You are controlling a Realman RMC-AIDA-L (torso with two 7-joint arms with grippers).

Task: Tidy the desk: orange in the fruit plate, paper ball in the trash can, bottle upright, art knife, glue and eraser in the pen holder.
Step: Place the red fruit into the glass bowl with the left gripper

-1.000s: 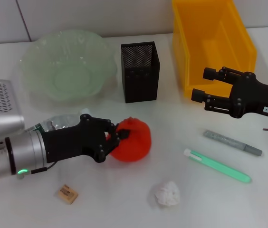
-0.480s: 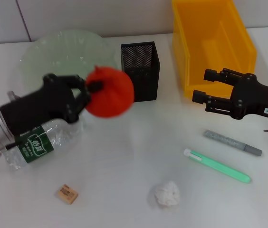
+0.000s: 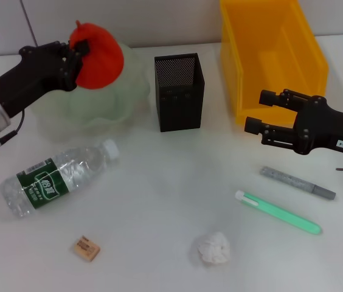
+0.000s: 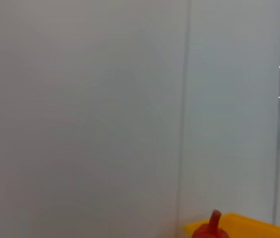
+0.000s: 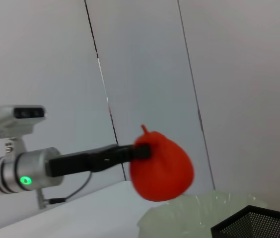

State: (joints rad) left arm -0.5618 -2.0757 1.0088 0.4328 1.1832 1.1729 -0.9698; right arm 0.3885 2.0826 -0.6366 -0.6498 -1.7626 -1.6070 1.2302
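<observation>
My left gripper [image 3: 77,52] is shut on the orange [image 3: 98,56] and holds it in the air above the pale green fruit plate [image 3: 126,97]; the orange also shows in the right wrist view [image 5: 162,168] and its tip in the left wrist view [image 4: 212,227]. The clear bottle [image 3: 59,176] lies on its side at the left. The eraser [image 3: 86,249] lies at the front left. The paper ball [image 3: 214,248] lies at the front middle. The black mesh pen holder [image 3: 179,91] stands at the middle. The grey art knife [image 3: 297,182] and green glue [image 3: 278,212] lie right. My right gripper [image 3: 255,111] is open, idle.
The yellow bin [image 3: 272,55] stands at the back right, just behind my right gripper. The white table [image 3: 159,201] stretches between the bottle and the glue. A wall runs along the back edge of the table.
My left gripper has lifted the orange off the table and carried it up and back-left over the fruit plate. The lying bottle has come into full view. The right arm has not moved.
</observation>
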